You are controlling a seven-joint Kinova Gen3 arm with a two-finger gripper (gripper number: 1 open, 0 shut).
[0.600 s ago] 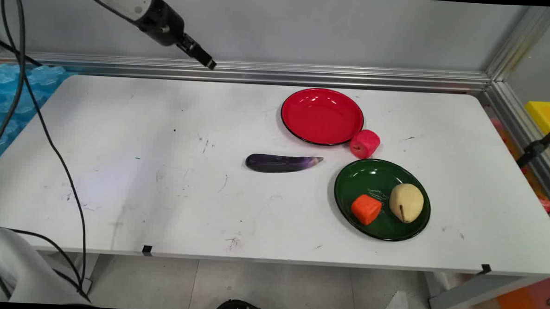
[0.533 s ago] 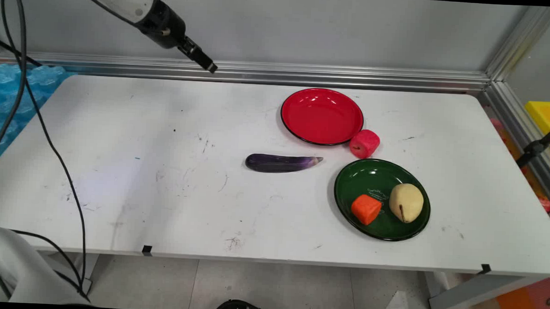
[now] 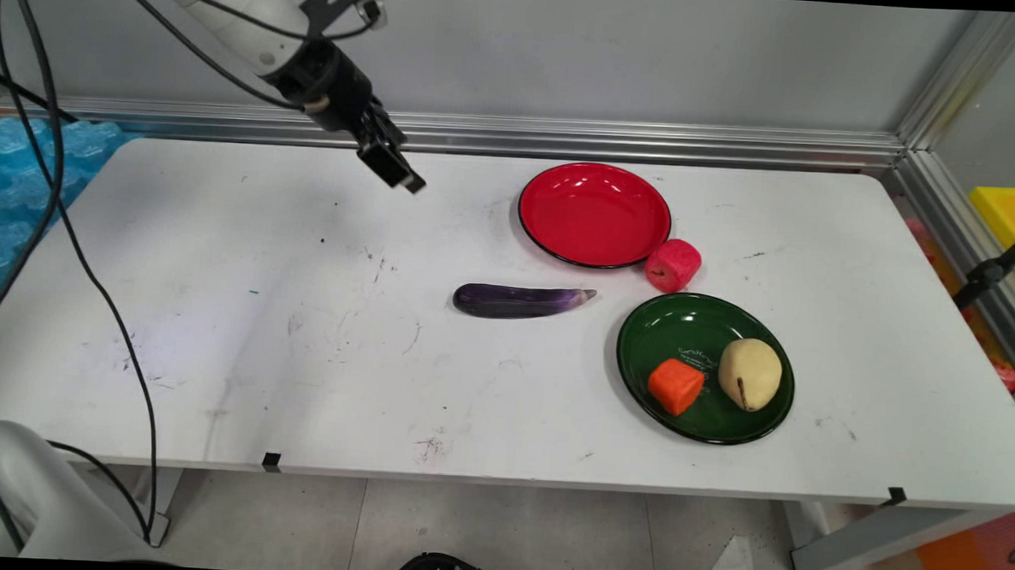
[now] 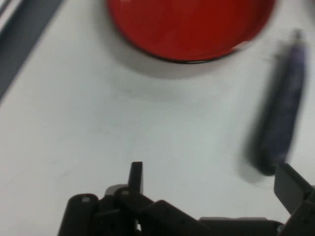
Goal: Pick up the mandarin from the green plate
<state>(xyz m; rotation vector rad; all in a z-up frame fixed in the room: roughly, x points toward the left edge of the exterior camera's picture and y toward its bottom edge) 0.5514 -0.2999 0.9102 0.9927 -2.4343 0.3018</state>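
Observation:
My gripper [image 3: 399,171] hangs open and empty above the table's back, left of the middle. In the hand view its two fingers [image 4: 136,177] stand far apart, with bare table between them. A purple eggplant [image 3: 520,301] lies at the table's middle, below and right of the gripper; it appears blurred in the hand view [image 4: 280,123], near the right finger. An empty red plate [image 3: 594,213] sits to the gripper's right and fills the top of the hand view [image 4: 189,24].
A pink-red fruit [image 3: 673,265] rests between the red plate and a green plate [image 3: 677,327], which holds an orange cube [image 3: 676,386] and a pale yellow pear [image 3: 750,374]. An aluminium rail [image 3: 565,138] runs along the back. Blue wrap [image 3: 24,170] lies off the left edge.
The gripper has come forward and a little to the right, from in front of the wall to just over the table's back edge. Nothing on the table has moved.

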